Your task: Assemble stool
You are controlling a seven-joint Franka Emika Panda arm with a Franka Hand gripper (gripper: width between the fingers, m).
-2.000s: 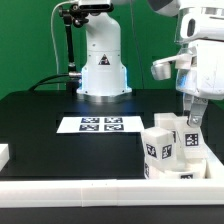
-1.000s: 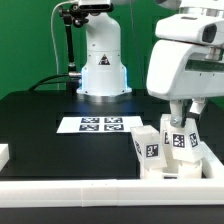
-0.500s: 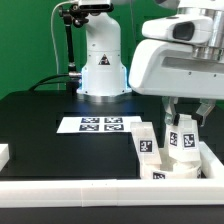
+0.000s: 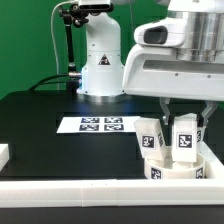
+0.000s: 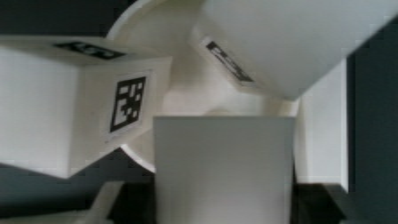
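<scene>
The white ring-shaped seat (image 4: 181, 166) lies at the front on the exterior view's right, against the front rail. Three tagged white legs stand on it. My gripper (image 4: 184, 127) is shut on the middle leg (image 4: 186, 138), one finger on each side. Another leg (image 4: 151, 135) stands just to its left, close to it. In the wrist view the held leg (image 5: 222, 160) fills the gap between my gripper's (image 5: 222, 205) jaws. A tagged leg (image 5: 86, 100) sits beside it, a further white leg (image 5: 276, 45) lies beyond, and the seat's curved rim (image 5: 151, 25) shows behind.
The marker board (image 4: 100, 124) lies flat mid-table. The arm's white base (image 4: 101, 60) stands at the back. A long white rail (image 4: 70, 190) edges the table's front, and a small white block (image 4: 3, 154) sits at the exterior view's left edge.
The arm's white hand has turned almost in place over the seat. The leg stays between the fingers, and the legs and seat have turned with the hand.
</scene>
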